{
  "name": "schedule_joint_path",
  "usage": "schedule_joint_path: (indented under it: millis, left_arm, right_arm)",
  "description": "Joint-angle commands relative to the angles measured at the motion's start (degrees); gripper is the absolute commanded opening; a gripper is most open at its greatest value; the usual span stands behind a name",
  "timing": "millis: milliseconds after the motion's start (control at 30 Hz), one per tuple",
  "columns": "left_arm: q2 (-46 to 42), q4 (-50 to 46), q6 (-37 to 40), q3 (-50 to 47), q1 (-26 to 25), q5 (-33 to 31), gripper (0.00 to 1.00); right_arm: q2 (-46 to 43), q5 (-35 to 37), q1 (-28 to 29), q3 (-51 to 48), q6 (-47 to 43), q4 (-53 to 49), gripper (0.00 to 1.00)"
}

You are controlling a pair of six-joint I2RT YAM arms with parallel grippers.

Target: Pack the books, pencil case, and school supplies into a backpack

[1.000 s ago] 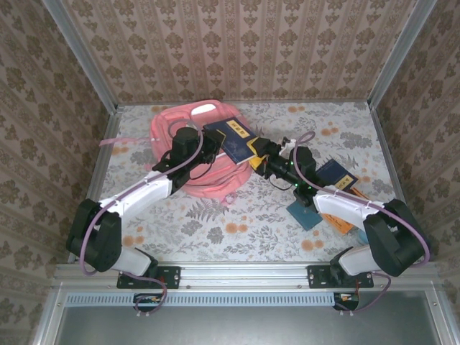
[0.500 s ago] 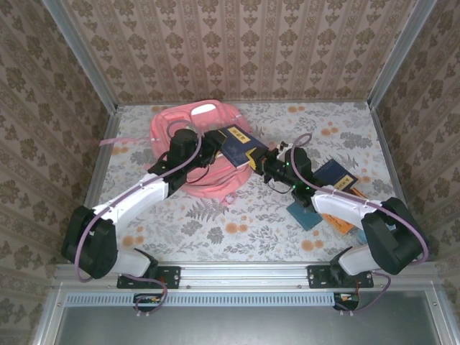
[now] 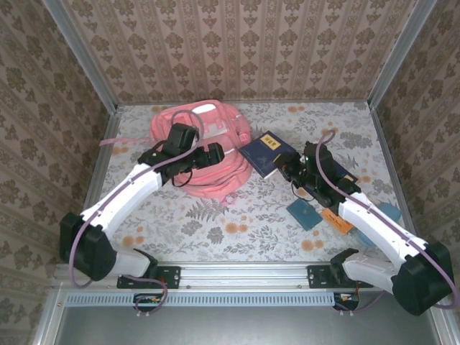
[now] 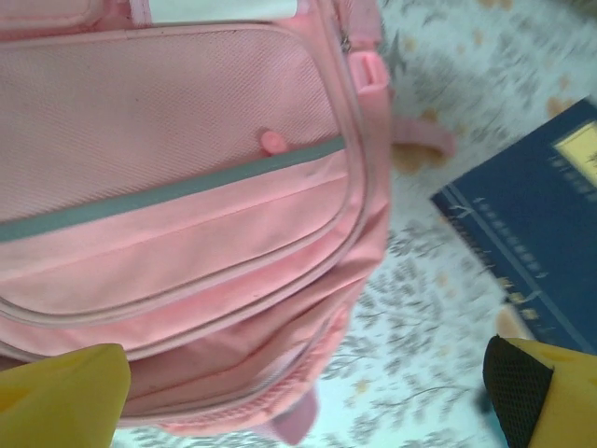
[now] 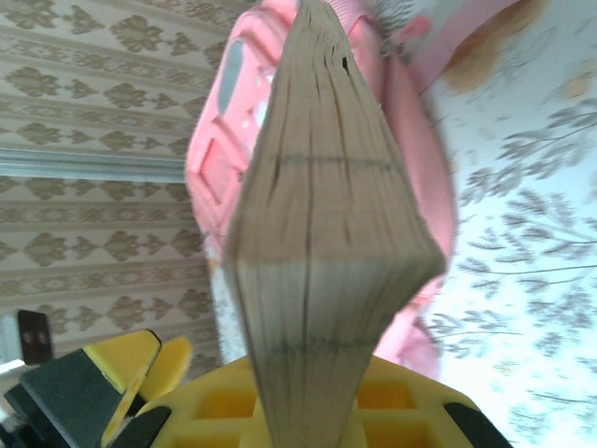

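While the right gripper [image 3: 290,167] clamps the navy book [image 3: 266,151], its arm extends.

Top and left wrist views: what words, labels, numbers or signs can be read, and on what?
No text here can be read.
navy book, yellow label on its cover: print too blurred and small to read.
navy book, yellow marks along its cover edge: too small to read.
backpack, white patch: no writing visible.

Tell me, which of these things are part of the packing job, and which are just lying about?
Job: backpack, navy book, teal book, orange book, pencil case.
Just there: floral table cover, wallpapered walls.
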Motion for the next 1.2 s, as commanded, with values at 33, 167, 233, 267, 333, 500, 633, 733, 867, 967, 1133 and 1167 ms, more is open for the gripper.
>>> schedule_joint_path:
  millis: [33, 167, 233, 267, 333, 500, 633, 733, 867, 967, 1133, 1167]
  left_arm:
    - [8.18, -12.57, 17.46, 7.3, -1.77, -5.27, 1.0]
    - [15.51, -15.41, 25.38, 12.87, -4.08, -9.39, 1.0]
    - [18.87, -17.08, 28.56, 15.97, -4.94, -10.16, 1.0]
    - [20.54, -17.72, 30.09, 17.48, -5.47, -10.79, 1.0]
    - [23.41, -18.69, 32.53, 20.16, -6.19, -11.37, 0.99]
    - [30.88, -21.06, 36.32, 26.69, -6.66, -11.13, 0.89]
    - [35.07, -21.16, 37.73, 29.84, -7.3, -12.8, 0.8]
    - [37.23, -21.0, 38.84, 31.31, -7.74, -11.92, 0.77]
    - [39.53, -21.96, 39.58, 32.91, -7.85, -13.91, 0.72]
    - [40.8, -22.97, 39.17, 33.62, -7.95, -16.74, 0.67]
    - [41.86, -23.65, 39.27, 33.94, -8.27, -19.52, 0.63]
    - [42.14, -23.95, 39.57, 34.1, -8.29, -20.25, 0.63]
  right_arm:
    - [-3.4, 2.21, -1.2, 1.54, -7.25, -10.83, 0.04]
    - [-4.99, 1.94, -2.24, 0.3, -7.61, -12.38, 0.04]
    - [-5.2, 1.48, -2.56, -0.19, -7.66, -12.63, 0.04]
    - [-5.24, 1.29, -2.62, -0.37, -7.59, -12.7, 0.04]
    - [-5.15, 0.92, -2.69, -0.66, -7.43, -12.76, 0.04]
    - [-4.72, 0.26, -2.73, -1.36, -6.6, -12.33, 0.05]
    - [-4.63, -0.16, -2.73, -1.81, -6.15, -12.13, 0.05]
    - [-4.63, -0.14, -2.74, -2.0, -6.03, -12.3, 0.05]
    - [-4.58, -0.49, -2.75, -2.25, -5.96, -12.27, 0.05]
    - [-4.37, -0.92, -2.76, -2.51, -5.88, -11.93, 0.05]
    - [-4.17, -1.2, -2.77, -3.13, -5.49, -11.46, 0.05]
    - [-4.16, -1.2, -2.75, -3.14, -5.44, -11.36, 0.05]
